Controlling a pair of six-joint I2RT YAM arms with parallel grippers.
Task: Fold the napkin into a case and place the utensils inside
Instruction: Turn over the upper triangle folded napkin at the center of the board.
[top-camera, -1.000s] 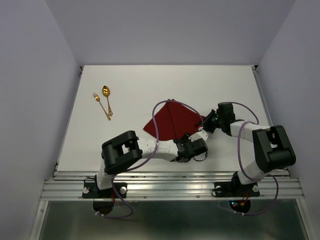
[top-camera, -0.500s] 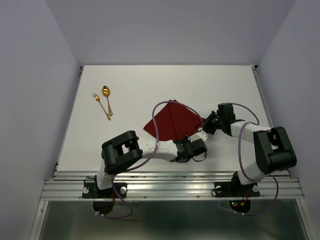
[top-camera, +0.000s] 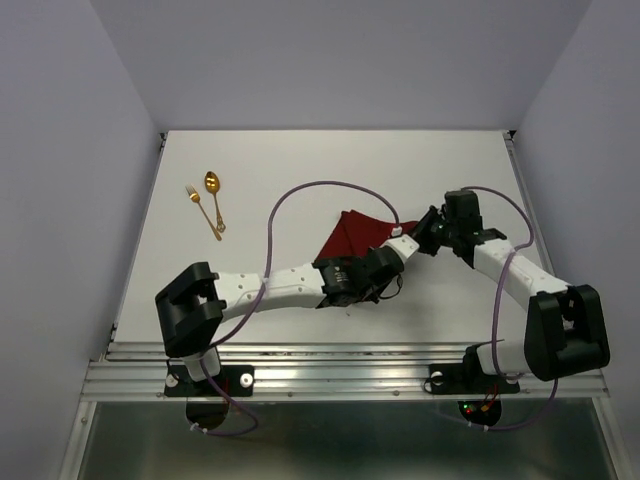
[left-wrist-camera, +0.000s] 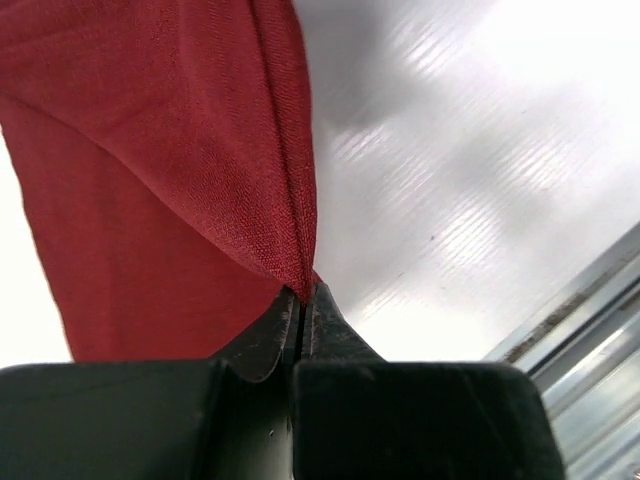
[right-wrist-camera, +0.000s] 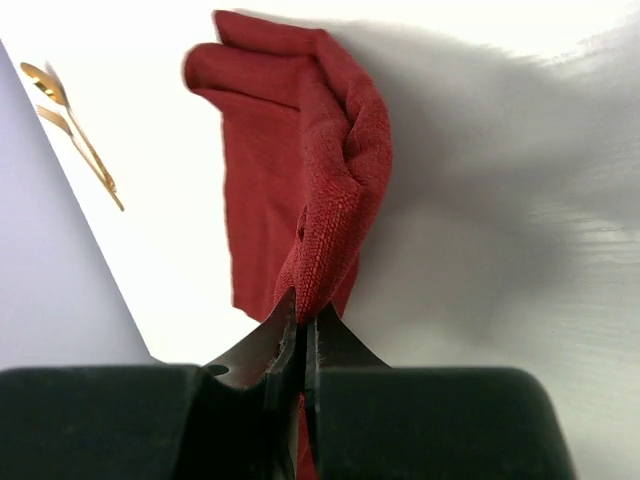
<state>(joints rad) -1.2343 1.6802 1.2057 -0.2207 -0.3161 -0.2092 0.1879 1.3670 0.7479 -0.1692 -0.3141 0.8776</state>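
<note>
Now, the napkin (top-camera: 352, 238): dark red cloth, bunched into loose folds on the white table (top-camera: 300, 165) and pinched at two points. It is not yet a pouch.
Left gripper (left-wrist-camera: 300, 300): jaws pressed together on a creased edge of the napkin, at the side nearest the arm bases. The cloth fans away from the tips in two layers.
Right gripper (right-wrist-camera: 300, 312): also clamped on the napkin, close to the left gripper's hold on the same side. A thick roll of cloth curls up from its tips.
Why two holds: gripping one edge at two points probably lets the arms carry it across together, so the fold lands straight rather than twisted.
Spoon (top-camera: 215, 203) and fork (top-camera: 204, 213): gold, lying side by side and well apart from the napkin, beyond it on the left arm's side. At that distance the moving cloth cannot drag them.
Step in hand: judged an early fold, with the cloth gathered but no narrow oblong formed.
Left to do: flatten and finish the pouch, then fetch both utensils and slip them inside.
Risk: soft cloth may slump or slip a layer from the thin jaw tips, leaving an uneven crease.
</note>
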